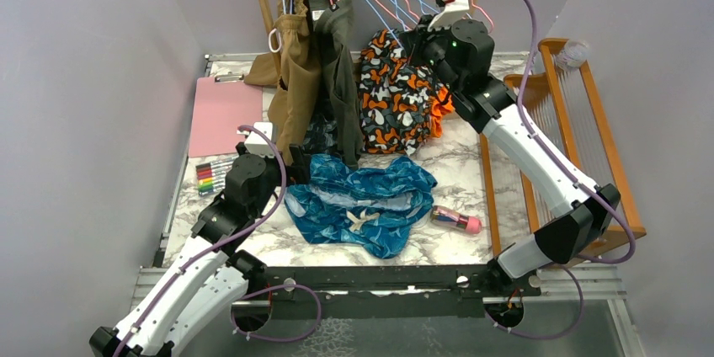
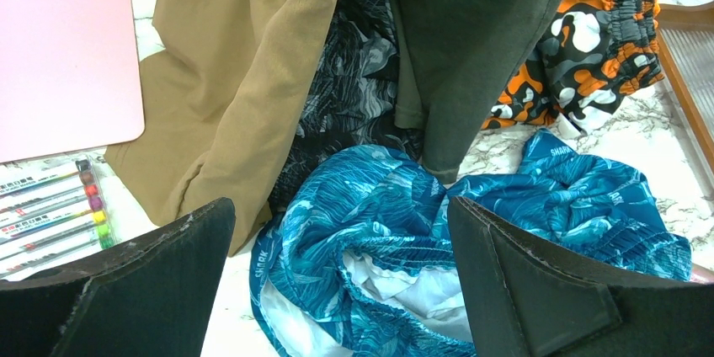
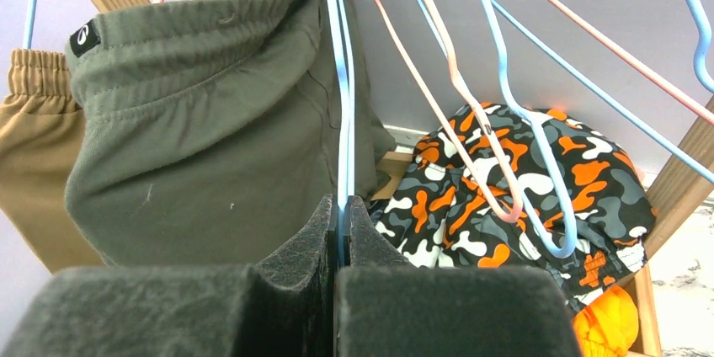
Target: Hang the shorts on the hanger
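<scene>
My left gripper (image 2: 338, 205) gaping, empty; shiny teal-blue shorts (image 1: 362, 197) just ahead. Right gripper (image 3: 341, 205) pinching thin light-blue wire hanger (image 3: 343, 121), well behind.

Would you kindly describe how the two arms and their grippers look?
The left arm and right arm have white shells with black joints and a purple cable each. The left gripper and right gripper have black, wedge-shaped fingers with scuffed edges.
</scene>
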Controlling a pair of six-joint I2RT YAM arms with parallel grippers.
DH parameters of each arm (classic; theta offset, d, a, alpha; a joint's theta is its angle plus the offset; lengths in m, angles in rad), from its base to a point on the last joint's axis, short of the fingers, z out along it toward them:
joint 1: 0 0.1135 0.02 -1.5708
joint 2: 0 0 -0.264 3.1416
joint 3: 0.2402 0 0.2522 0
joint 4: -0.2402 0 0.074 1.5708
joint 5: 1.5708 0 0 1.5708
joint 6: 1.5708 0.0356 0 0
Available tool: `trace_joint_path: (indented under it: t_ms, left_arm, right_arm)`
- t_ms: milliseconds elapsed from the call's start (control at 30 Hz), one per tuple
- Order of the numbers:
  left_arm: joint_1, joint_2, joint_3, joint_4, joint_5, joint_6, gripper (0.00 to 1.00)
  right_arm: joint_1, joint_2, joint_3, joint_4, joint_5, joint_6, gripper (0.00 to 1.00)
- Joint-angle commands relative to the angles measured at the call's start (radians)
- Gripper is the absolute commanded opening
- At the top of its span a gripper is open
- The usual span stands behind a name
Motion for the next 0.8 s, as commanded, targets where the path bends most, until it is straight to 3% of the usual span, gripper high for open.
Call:
trace_joint_path:
  t_ms: [0,367,767]
  left_arm:
    - [0.007,0.002,0.002,0.028,0.021,0.005,0.99]
    - [0.007,0.001,0.004,0.025,0.015,0.005,0.99]
    - [0.009,-0.031,0.010,0.009,-0.041,-0.001,0.99]
  right_arm:
    - [0.008,-0.028,-0.010,0.014,0.038,-0.020,0.01]
    - [0.008,-0.113,-0.075,0.046,-0.018,0.018,0.01]
    - [0.008,-0.275,-0.114,-0.124,-0.060,0.033,0.01]
